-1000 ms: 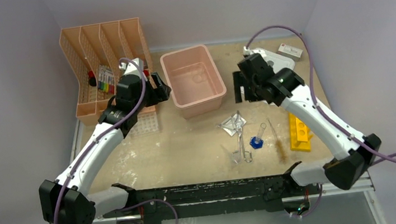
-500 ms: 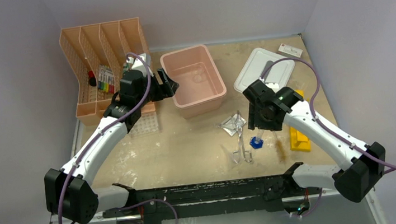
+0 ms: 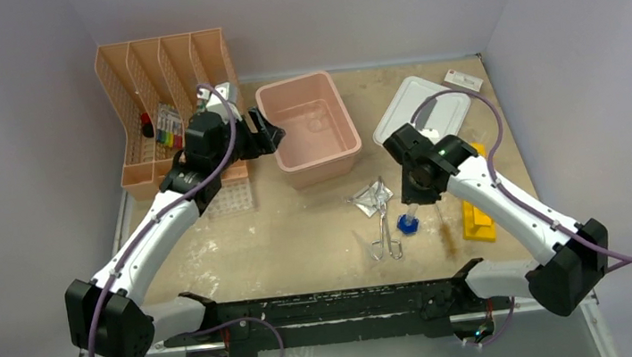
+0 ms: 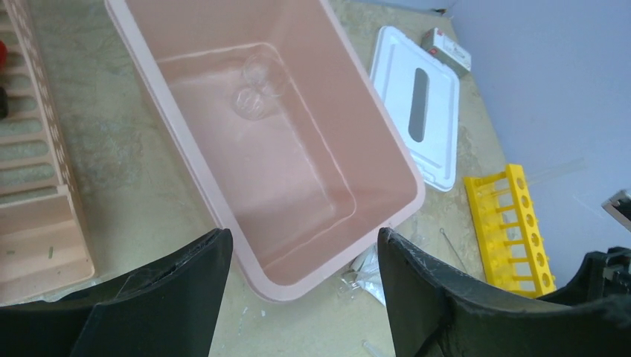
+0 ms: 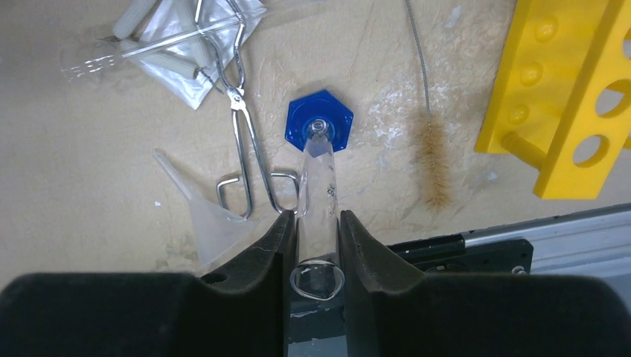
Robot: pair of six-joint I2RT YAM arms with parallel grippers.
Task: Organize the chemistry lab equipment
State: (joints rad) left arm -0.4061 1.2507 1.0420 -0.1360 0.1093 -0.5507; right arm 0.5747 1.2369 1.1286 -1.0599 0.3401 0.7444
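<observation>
A clear tube [image 5: 316, 171] with a blue hexagonal end [image 5: 320, 123] stands on the table, and my right gripper [image 5: 313, 219] is shut on its open end. In the top view this gripper [image 3: 413, 206] is just above the blue end [image 3: 407, 223]. Metal forceps [image 5: 242, 126] and a small clear bag [image 5: 178, 52] lie to the tube's left. A yellow holed rack [image 5: 573, 89] lies to its right. My left gripper [image 4: 303, 238] hangs open and holds nothing, over the near corner of the pink bin [image 4: 417, 201]. The clear multi-hole tray [image 3: 233, 195] sits under the left arm.
A small brush [image 5: 433, 160] lies between tube and rack, and a clear funnel [image 5: 201, 216] by the forceps handles. The white lid [image 3: 421, 108] and a small box [image 3: 464, 80] are at the back right. The peach organizer [image 3: 155, 98] stands back left. Clear glassware [image 4: 253, 85] lies in the bin.
My right arm came from the white lid down to the tube and its jaws closed on it. The left gripper shifted slightly toward the pink bin and stayed open.
</observation>
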